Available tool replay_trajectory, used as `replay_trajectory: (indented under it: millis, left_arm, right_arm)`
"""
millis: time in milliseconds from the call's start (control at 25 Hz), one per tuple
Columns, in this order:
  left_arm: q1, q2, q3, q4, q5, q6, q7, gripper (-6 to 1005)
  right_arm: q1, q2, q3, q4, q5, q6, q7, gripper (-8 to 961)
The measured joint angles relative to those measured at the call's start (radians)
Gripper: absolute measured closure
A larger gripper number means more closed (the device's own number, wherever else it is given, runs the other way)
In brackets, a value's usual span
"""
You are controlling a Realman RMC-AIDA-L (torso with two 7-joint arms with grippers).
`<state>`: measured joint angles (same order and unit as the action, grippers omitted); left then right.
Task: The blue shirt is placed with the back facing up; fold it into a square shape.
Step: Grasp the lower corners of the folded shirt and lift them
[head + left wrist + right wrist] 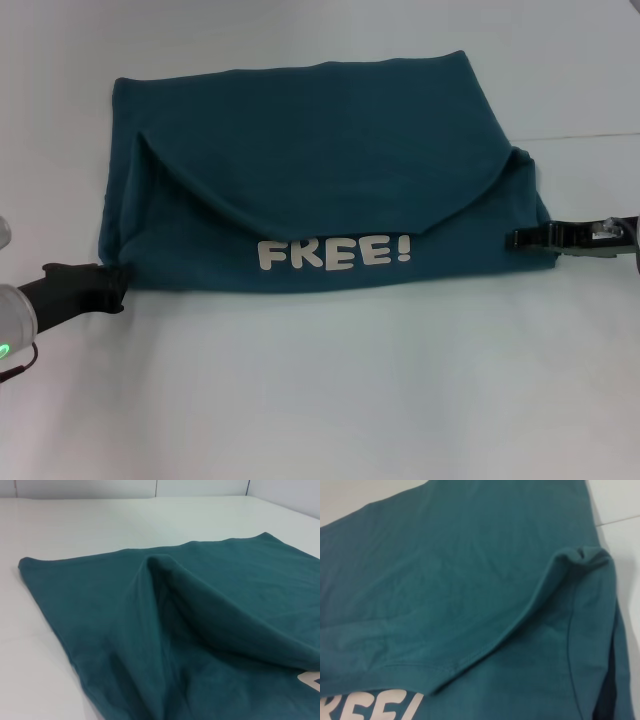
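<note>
Head view high, facing forward-down, 2 wrist views close, low, all sharing the blue shirt (320, 170)

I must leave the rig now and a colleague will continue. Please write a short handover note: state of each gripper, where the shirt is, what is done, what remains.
Left gripper: at the near left corner of the blue shirt, low on the white table.
Right gripper: at the shirt's near right edge.
Shirt: lies flat in the middle of the table; the "FREE!" lettering shows on a strip along the near edge, under a sagging folded layer.
Done: one fold has begun.
Left: flatten the layers and finish folding into a square.
</note>
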<state>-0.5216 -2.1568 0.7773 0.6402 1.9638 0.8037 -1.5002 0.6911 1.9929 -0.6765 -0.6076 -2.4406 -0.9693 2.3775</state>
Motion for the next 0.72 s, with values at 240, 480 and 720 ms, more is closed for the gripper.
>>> replay_trajectory:
  millis: [240, 480, 720]
  left_arm:
    - [-0.005, 0.000, -0.001, 0.000, -0.003, -0.001, 0.000, 987]
    - [-0.006, 0.000, -0.001, 0.000, -0.003, -0.001, 0.000, 988]
    - [-0.006, 0.000, -0.001, 0.001, -0.003, -0.002, 0.000, 988]
  right_arm:
    - [0.003, 0.001, -0.020, 0.005, 0.000, 0.013, 0.007, 249]
    - [0.002, 0.001, -0.018, 0.010, 0.000, 0.015, 0.008, 286]
    - [0.000, 0.000, -0.013, 0.010, 0.002, 0.015, 0.008, 370]
